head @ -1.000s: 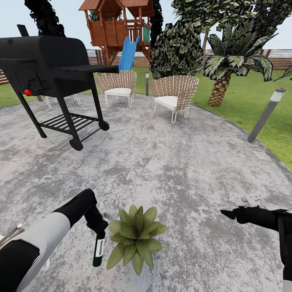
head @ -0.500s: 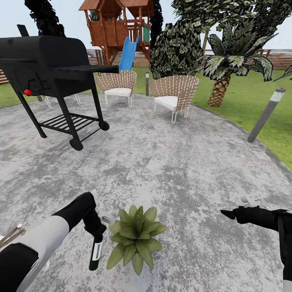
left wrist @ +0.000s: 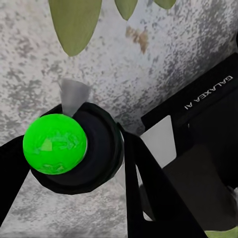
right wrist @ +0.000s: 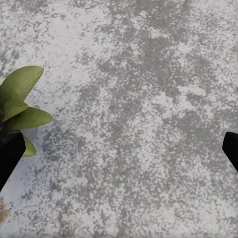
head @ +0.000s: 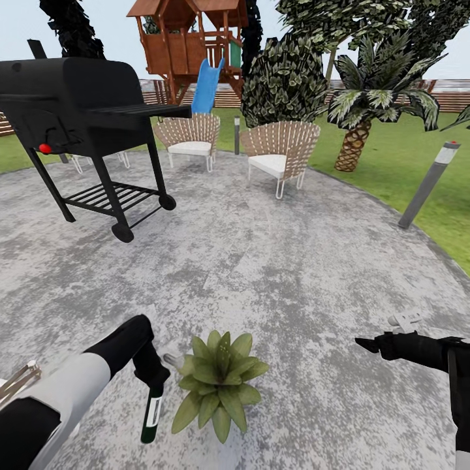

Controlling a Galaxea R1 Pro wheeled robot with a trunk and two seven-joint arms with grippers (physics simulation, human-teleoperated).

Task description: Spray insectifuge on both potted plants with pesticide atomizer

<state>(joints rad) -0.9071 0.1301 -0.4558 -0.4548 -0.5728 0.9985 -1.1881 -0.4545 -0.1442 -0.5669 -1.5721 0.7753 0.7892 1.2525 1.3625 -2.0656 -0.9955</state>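
Note:
The pesticide atomizer [head: 151,411], a slender dark green bottle with a white label, hangs neck-up from my left gripper [head: 154,377], which is shut on its black neck. It sits just left of a potted plant [head: 219,382], a low rosette of pointed green leaves on the grey paving [head: 274,274]. In the left wrist view the atomizer [left wrist: 54,144] is seen end-on as a bright green disc in a black collar, with leaves [left wrist: 74,25] beyond it. My right gripper [head: 365,344] hovers open to the plant's right, and the plant's leaves [right wrist: 22,106] show beside one finger [right wrist: 10,156]. The second potted plant is out of view.
A black barbecue grill [head: 78,111] stands at the far left of the paving. Two wicker chairs [head: 281,153] [head: 190,140] sit at the back. A grey light post [head: 427,183] marks the lawn's edge at right, near a palm [head: 365,111]. A wooden play tower [head: 189,39] stands behind.
My left gripper has sunk a little and drifted left, carrying the atomizer lower beside the plant. The right arm and the view have stayed still.

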